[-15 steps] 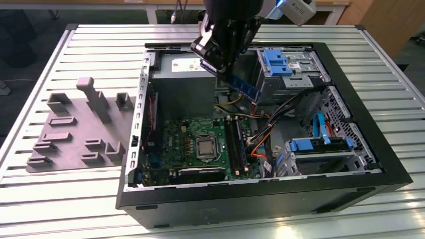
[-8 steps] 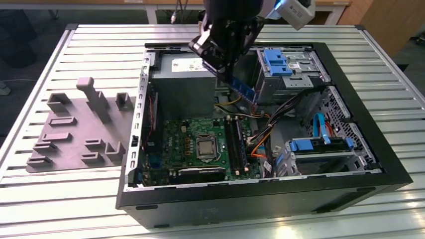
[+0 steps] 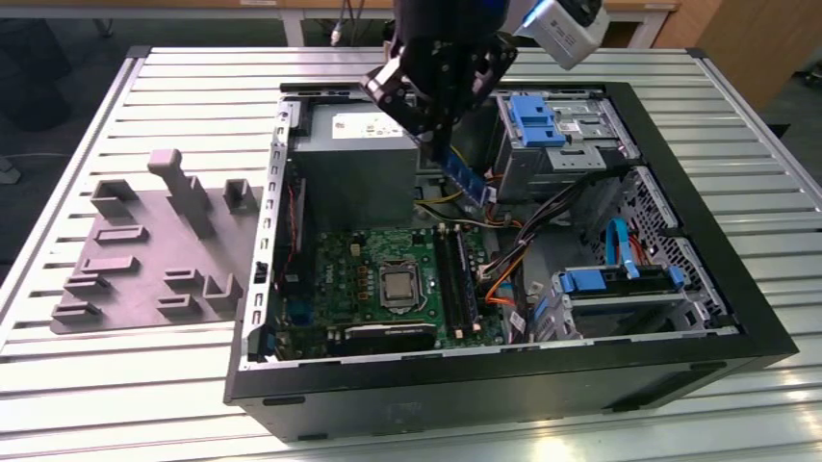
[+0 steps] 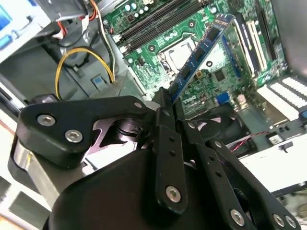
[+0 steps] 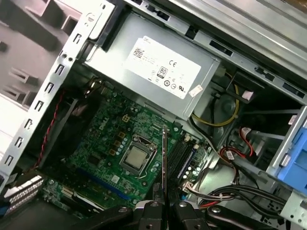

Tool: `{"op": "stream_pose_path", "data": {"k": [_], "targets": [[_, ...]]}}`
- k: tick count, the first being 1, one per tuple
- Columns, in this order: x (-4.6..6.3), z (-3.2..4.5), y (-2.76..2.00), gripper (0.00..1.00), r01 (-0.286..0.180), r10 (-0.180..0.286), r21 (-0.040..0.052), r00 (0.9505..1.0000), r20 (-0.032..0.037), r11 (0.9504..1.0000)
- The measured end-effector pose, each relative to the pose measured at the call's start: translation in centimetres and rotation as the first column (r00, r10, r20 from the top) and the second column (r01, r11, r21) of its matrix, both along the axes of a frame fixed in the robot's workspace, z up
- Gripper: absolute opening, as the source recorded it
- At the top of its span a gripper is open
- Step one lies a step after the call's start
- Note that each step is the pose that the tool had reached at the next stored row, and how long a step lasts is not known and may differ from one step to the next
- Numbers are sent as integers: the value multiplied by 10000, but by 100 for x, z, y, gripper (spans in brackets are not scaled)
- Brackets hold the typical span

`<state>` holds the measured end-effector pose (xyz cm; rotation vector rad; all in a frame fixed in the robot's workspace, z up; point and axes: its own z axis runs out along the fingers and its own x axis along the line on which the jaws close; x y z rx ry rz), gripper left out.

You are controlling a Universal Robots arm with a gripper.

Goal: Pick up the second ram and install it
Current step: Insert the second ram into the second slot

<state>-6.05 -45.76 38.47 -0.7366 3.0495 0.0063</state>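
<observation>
Black, bolted linkage bars of the pincer [image 4: 165,103] are recorded nearest in the second wrist view. The pincer is closed narrow on one end of the second ram [image 4: 201,52]. The ram's flat blue-green face and its row of dark rectangular chips are shown in that view. In the first wrist view the same stick is seen edge-on as a thin dark line over the green motherboard [image 5: 105,139], beside the square metallic processor socket [image 5: 136,158] and the black memory slots [image 5: 180,155].

In the exterior view the ram is held tilted in the air, clear of the slots and near the grey boxy power supply [image 3: 353,164]. The arm [image 3: 444,19] is seen reaching down from the far side into the open black computer case [image 3: 757,327]. The case lies on a slatted metal worktop [image 3: 192,87], with a grey moulded tray [image 3: 154,250] at the exterior view's left.
</observation>
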Motion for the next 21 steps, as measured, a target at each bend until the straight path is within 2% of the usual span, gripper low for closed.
{"op": "stream_pose_path", "data": {"k": [3,5,10,13,16,18,21], "targets": [[0,-9,0,14,544,-544,-1,9985,0,9985],[0,-15,0,14,920,-920,-1,9958,0,9958],[0,-32,0,14,1810,-1810,-2,9835,0,9835],[0,-40,0,14,2313,-2313,-4,9729,0,9729],[0,-48,0,14,2798,-2798,-4,9600,1,9600],[0,-54,0,14,3114,-3114,-5,9503,1,9503],[0,-62,1,14,3597,-3597,-6,9331,1,9331]]}}
